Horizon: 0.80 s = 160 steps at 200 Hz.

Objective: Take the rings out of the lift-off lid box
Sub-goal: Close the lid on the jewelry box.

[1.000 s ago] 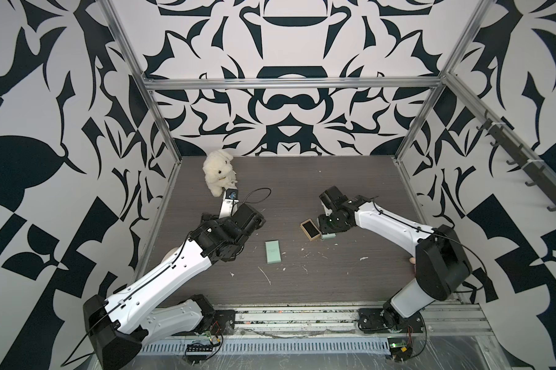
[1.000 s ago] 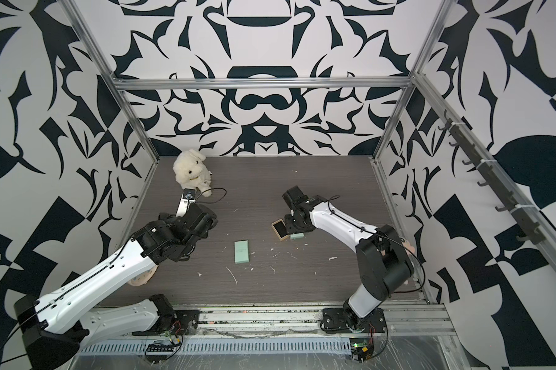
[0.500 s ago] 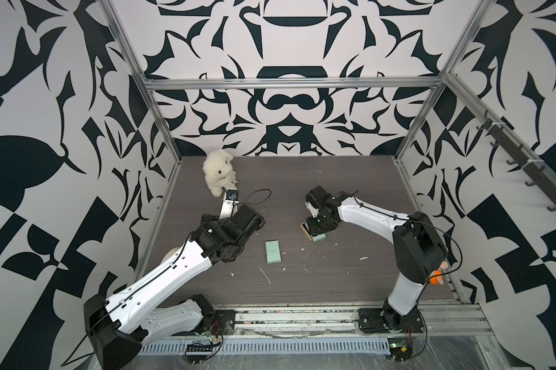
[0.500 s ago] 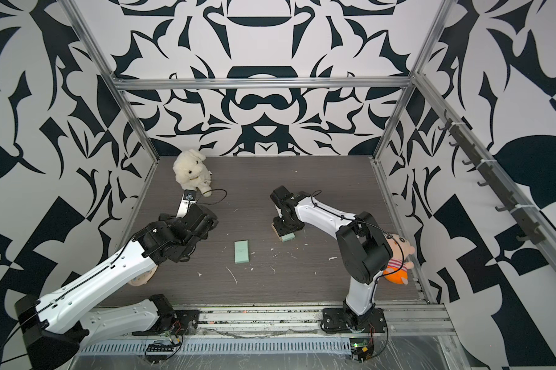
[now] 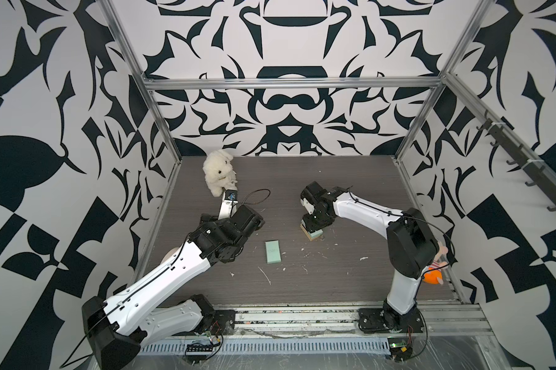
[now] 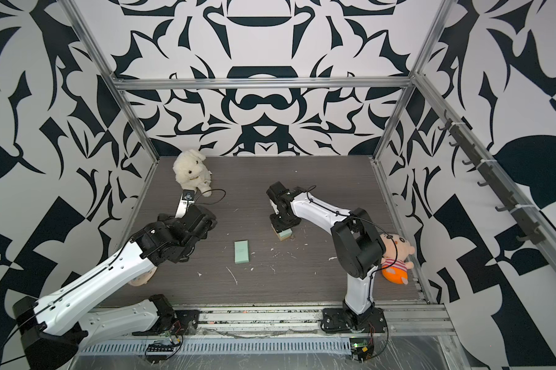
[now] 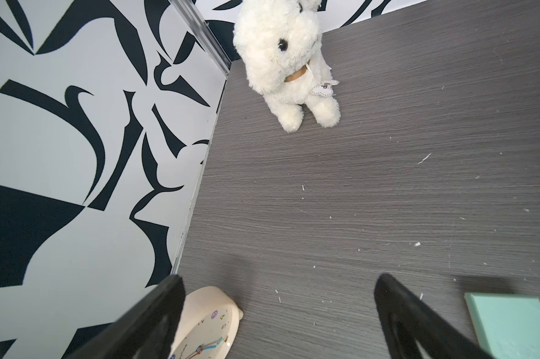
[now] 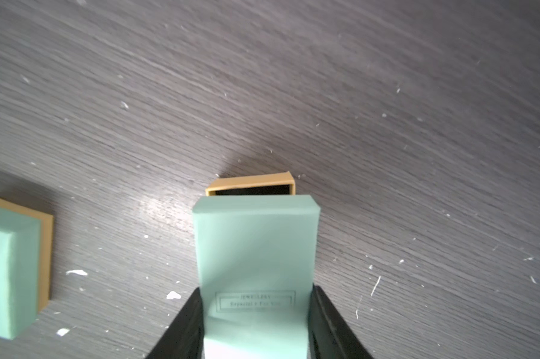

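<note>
now our right gripper [image 8: 256, 300], wrist bent straight down mid-frame, pinches the mint lid [image 8: 255, 248] over its tan base [image 8: 251, 181]; left gripper [image 7: 279, 279] is held high w/ fingers spread wide.

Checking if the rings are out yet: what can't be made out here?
- Rings: none visible. In the right wrist view the mint lid, clamped in the right gripper, covers most of the tan base; in both top views the gripper hides the inside.
- Second mint box: cut off by the right wrist view's edge.
- Clock: left wrist view, cut off by the edge.
</note>
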Motion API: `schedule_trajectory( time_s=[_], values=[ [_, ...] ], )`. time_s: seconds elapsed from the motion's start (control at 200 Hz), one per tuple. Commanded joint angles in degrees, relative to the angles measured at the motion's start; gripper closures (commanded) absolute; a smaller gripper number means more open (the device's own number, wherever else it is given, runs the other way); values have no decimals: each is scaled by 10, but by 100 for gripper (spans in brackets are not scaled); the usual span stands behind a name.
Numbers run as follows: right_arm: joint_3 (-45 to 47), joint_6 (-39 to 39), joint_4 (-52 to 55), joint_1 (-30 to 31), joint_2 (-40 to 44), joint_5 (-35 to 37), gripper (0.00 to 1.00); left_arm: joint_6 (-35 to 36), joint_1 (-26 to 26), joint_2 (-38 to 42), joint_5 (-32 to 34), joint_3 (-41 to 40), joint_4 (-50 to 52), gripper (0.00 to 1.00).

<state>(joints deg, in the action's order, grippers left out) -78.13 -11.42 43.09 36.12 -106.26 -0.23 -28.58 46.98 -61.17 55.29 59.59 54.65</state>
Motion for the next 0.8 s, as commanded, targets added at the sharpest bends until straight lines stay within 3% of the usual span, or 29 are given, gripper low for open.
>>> schedule_trajectory(
  time_s=[0.0, 0.795],
  values=[
    [-29, 16, 21, 4, 4, 9, 57, 3, -1, 9, 8, -7, -4, 0],
    [-55, 29, 26, 4, -34, 11, 56, 5, -1, 17, 12, -10, -6, 1]
  ],
)
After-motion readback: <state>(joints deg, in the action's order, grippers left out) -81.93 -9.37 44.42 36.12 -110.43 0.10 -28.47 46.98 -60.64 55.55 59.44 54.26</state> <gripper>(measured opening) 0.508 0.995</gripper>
